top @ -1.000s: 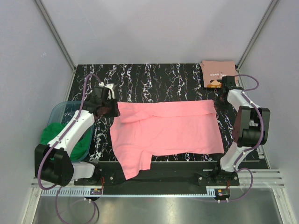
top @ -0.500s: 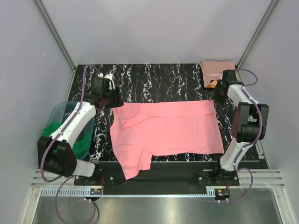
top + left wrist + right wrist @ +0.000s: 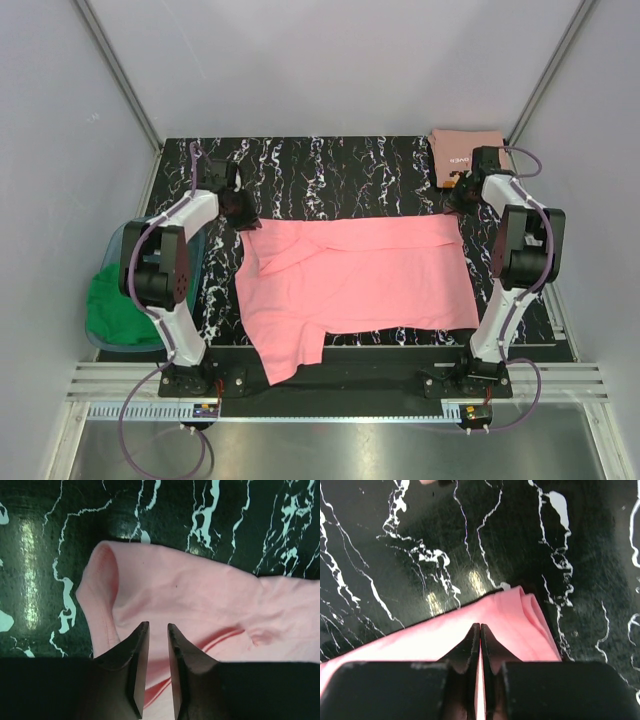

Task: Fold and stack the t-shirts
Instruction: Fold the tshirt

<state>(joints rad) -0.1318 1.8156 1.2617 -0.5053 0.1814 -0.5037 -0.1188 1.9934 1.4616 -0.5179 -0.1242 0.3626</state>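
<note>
The bright pink t-shirt (image 3: pixel 360 275) lies spread flat on the black marbled table (image 3: pixel 330 165), one sleeve pointing to the near left. My left gripper (image 3: pixel 240 208) hovers at its far left corner. In the left wrist view the left gripper (image 3: pixel 158 625) shows a narrow gap with pink cloth (image 3: pixel 200 595) behind it, nothing pinched. My right gripper (image 3: pixel 455 203) is at the far right corner. Seen from the right wrist, this gripper (image 3: pixel 480 625) has its tips pressed together over the folded edge (image 3: pixel 520 615). The salmon t-shirt (image 3: pixel 465 150) lies folded at the back right.
A clear blue bin (image 3: pixel 125 235) holding green cloth (image 3: pixel 105 300) stands off the table's left edge. Grey walls close in the back and both sides. The metal rail (image 3: pixel 330 400) with both arm bases runs along the near edge.
Both grippers narrowed at the shirt's far corners. The left arm swung back toward the far left; the right moved slightly back. The shirt stays flat.
</note>
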